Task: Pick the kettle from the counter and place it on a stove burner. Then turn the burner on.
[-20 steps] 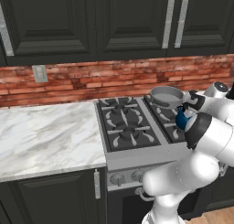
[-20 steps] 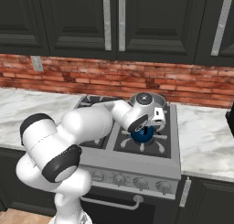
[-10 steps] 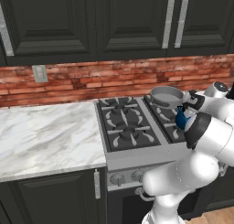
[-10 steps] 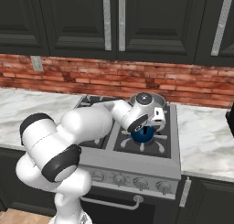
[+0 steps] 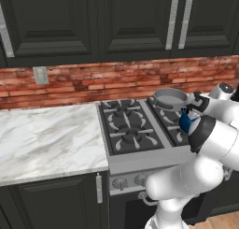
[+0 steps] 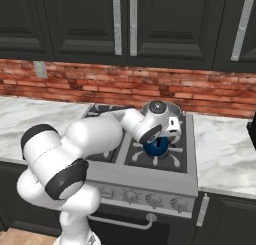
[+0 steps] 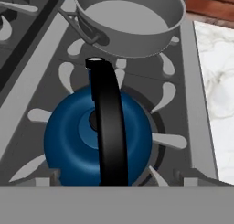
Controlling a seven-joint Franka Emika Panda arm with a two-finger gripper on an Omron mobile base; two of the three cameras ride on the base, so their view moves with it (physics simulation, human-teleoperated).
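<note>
One kettle [image 7: 98, 136] is all I am watching right now, and it is sitting squarely on the front right stove burner [image 7: 164, 138], its blue body centred among the pale grate prongs so the flame would be reaching its whole base. I am reading the claw [image 6: 167, 134] as spread open just above it: in the hand view nothing is pinching the black handle [image 7: 107, 127], and the finger tips are showing well apart on either side of it, so I judge the kettle is resting on its own weight. The handle is arching over the lid, its long axis running from the front of the stove toward the grey pan [image 7: 130, 17] on the burner behind, the two standing close but apart. I cannot make out the spout. With the placing looking done, I am thinking ahead to the knobs [image 6: 152, 199] on the front panel below; the bench [image 5: 46, 139] is lying close by on the right.
</note>
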